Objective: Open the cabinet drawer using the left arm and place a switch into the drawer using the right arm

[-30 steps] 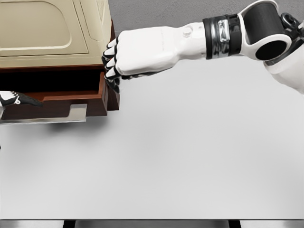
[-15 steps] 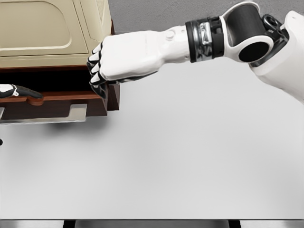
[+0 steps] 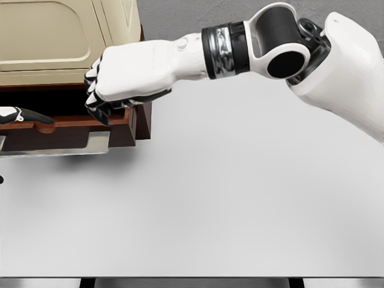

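Observation:
The cabinet [image 3: 54, 42] stands at the back left, beige on top with a brown wooden body. Its drawer [image 3: 72, 129] is pulled out, with a dark inside and a grey handle [image 3: 60, 147] along its front. My right hand [image 3: 99, 102] reaches in from the right and hovers over the drawer's right part, just above the front rim. Its fingers are curled tight around the switch, which is almost wholly hidden; only dark bits show under the palm. My left hand [image 3: 21, 115] shows only at the left edge, lying on the drawer's front rim.
The white table [image 3: 228, 198] spreads out in front of and to the right of the cabinet. The cabinet's right wall [image 3: 144, 117] stands right below my right forearm. The table's front edge runs along the bottom of the picture.
My right hand has moved left, from the cabinet's right corner to above the open drawer. The left hand rose slightly onto the drawer rim a second ago and has stayed there since.

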Robot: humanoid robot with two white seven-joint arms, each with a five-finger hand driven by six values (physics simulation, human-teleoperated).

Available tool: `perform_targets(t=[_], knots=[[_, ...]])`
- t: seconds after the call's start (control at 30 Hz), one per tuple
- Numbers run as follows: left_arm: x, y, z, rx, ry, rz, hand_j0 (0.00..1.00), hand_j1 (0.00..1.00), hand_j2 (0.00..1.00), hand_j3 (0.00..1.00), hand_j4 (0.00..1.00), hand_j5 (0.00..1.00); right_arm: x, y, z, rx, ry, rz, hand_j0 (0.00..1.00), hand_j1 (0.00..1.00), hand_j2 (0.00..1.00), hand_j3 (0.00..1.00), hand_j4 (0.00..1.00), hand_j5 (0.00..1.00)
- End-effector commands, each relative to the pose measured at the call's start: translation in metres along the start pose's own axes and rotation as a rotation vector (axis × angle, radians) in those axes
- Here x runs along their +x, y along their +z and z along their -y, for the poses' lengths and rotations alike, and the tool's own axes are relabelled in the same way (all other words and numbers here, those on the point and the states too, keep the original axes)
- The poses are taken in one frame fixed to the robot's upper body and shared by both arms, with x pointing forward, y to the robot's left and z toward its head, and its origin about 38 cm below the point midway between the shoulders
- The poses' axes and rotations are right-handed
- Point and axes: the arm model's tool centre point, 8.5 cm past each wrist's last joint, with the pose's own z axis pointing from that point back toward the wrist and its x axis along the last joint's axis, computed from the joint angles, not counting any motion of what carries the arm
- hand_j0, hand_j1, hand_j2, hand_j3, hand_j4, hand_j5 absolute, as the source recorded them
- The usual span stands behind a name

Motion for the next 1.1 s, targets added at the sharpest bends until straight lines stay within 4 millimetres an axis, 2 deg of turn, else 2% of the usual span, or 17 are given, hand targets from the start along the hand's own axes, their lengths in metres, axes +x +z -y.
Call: perform_targets(t=[0.0, 0.6, 1.07], knots=[[0.0, 0.001, -0.001, 0.005, 0.006, 0.0, 1.0, 1.0, 1.0, 1.0, 1.0, 1.0, -0.003, -0.006, -0.001, 0.001, -0.02, -0.002, 0.4, 0.4, 0.4, 0.4, 0.4, 0.4], [0.0, 0.0, 0.0, 0.004, 0.011, 0.002, 1.0, 1.0, 1.0, 1.0, 1.0, 1.0, -0.029, -0.042, -0.011, 0.053, -0.091, -0.036, 0.4, 0.4, 0.4, 0.4, 0.4, 0.4], [0.0, 0.001, 0.0, 0.004, 0.009, -0.001, 1.0, 1.0, 1.0, 1.0, 1.0, 1.0, -0.052, -0.056, -0.028, 0.105, -0.148, -0.08, 0.4, 0.4, 0.4, 0.4, 0.4, 0.4]])
